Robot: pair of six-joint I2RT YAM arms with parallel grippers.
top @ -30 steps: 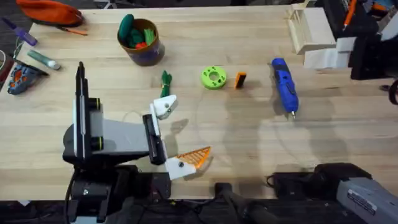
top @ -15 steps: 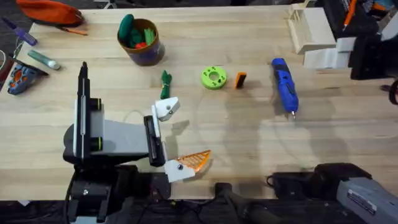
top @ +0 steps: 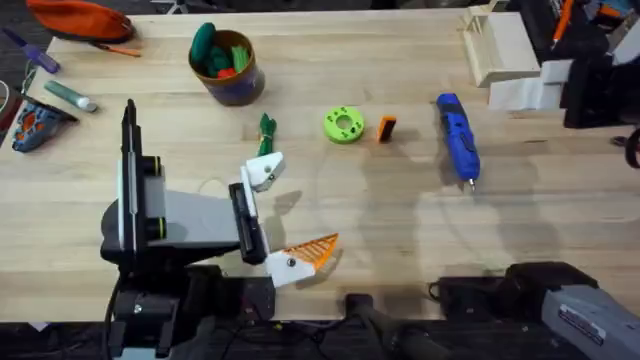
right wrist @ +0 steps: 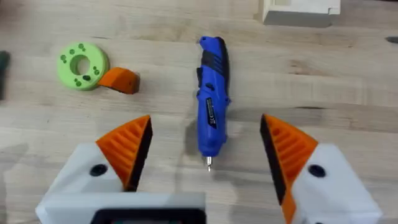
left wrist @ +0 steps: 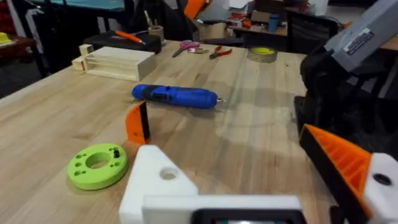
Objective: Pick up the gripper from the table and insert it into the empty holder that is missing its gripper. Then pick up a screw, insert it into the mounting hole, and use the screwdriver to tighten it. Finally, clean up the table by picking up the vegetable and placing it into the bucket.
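The orange gripper finger (top: 386, 128) (left wrist: 137, 122) (right wrist: 118, 80) lies on the table (top: 400, 220) between a lime-green disc (top: 344, 125) and the blue screwdriver (top: 458, 137) (right wrist: 212, 99). My left gripper (top: 283, 215) (left wrist: 249, 174) stands open; its far mount is the bare white holder (top: 265, 172) (left wrist: 158, 180), and its near mount carries an orange wedge (top: 312, 254). The dark-green vegetable (top: 267, 133) lies just beyond the holder. The bucket (top: 232, 88) stands at the back left with toys in it. My right gripper (right wrist: 205, 155) is open, hovering short of the screwdriver's tip.
A pale wooden box (top: 497, 45) and dark equipment (top: 590, 70) occupy the back right. An orange pouch (top: 80, 18), a marker pen (top: 70, 95) and small items sit at the far left edge. Bare wood spans the middle and right front.
The left arm wobbled slightly right and came back. Nothing on the table has moved.
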